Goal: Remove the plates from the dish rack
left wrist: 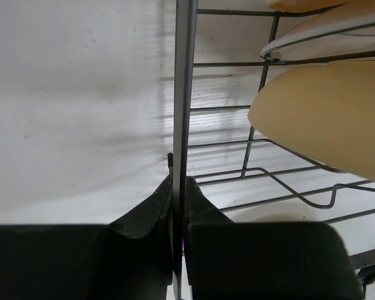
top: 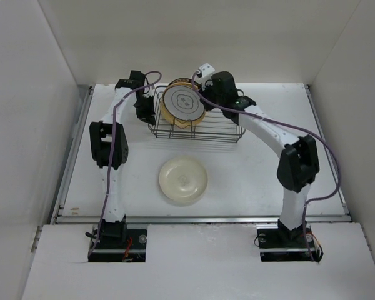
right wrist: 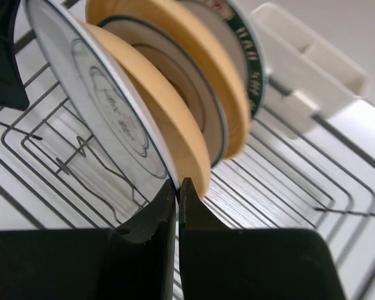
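Note:
The dish rack (top: 197, 128) stands at the back middle of the table with several plates upright in it. The front one is a white plate (top: 183, 102) with a dark rim. My right gripper (right wrist: 178, 184) is shut on the rim of that white plate (right wrist: 100, 106). Behind it stand a yellow-orange plate (right wrist: 162, 106), another dark-rimmed white one, a second yellow-orange one (right wrist: 194, 44) and a plate with a dark patterned rim (right wrist: 253, 56). My left gripper (left wrist: 178, 181) is shut on the rack's left rim wire (left wrist: 184, 94). A cream plate (top: 183, 180) lies flat on the table in front.
A white plastic holder (right wrist: 306, 69) is clipped on the rack's far side. White walls enclose the table on the left, back and right. The table (top: 269, 187) has a raised edge along its front.

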Robot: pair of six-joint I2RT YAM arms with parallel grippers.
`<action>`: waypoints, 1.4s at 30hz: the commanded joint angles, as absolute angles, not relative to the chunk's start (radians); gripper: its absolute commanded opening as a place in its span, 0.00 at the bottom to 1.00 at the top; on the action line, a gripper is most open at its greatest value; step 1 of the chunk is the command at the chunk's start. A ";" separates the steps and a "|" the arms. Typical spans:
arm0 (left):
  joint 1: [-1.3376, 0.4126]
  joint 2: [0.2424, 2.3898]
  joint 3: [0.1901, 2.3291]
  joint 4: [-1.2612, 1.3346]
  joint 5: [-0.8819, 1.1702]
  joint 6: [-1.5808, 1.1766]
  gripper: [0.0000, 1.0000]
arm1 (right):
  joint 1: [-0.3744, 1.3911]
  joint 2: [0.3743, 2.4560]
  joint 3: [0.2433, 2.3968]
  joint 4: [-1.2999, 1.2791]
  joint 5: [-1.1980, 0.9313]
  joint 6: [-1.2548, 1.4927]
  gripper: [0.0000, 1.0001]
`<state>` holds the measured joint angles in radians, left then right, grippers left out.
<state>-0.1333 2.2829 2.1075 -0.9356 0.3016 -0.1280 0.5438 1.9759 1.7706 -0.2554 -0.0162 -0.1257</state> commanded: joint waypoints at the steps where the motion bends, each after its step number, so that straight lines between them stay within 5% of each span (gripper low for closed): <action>1: -0.130 2.243 2.083 -1.002 0.353 -0.195 0.00 | 0.548 1.821 1.730 -0.095 0.064 -0.091 0.00; 10: -0.130 2.212 2.063 -1.002 0.353 -0.195 0.00 | 0.513 1.695 1.691 -0.178 0.060 0.105 0.00; 17: -0.130 2.177 1.997 -1.002 0.330 -0.204 0.00 | 0.351 1.398 1.272 -0.289 -0.161 0.348 0.00; 26: -0.121 2.177 2.028 -1.023 0.344 -0.120 0.00 | 0.267 0.931 0.807 -0.489 -0.161 0.730 0.00; 28: -0.121 2.177 2.039 -1.023 0.310 -0.097 0.08 | 0.267 0.893 0.691 -0.537 -0.105 0.828 0.00; 31: -0.121 2.142 2.039 -1.009 0.265 -0.039 0.41 | 0.258 0.884 0.631 -0.587 0.002 0.896 0.00; 33: -0.130 2.122 2.048 -1.000 0.221 -0.009 0.54 | 0.258 0.884 0.617 -0.597 0.049 0.910 0.00; 40: -0.192 1.978 2.019 -0.893 0.074 0.165 0.60 | 0.258 0.975 0.563 -0.600 0.135 0.989 0.01; 42: -0.225 1.913 1.988 -0.853 0.095 0.272 0.60 | 0.258 1.014 0.563 -0.610 0.146 0.999 0.21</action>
<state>-0.1833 2.0663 2.0075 -0.9150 0.1204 0.1104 0.2611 0.9672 0.5694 -0.5915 0.0597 0.9485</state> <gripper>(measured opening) 0.593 0.169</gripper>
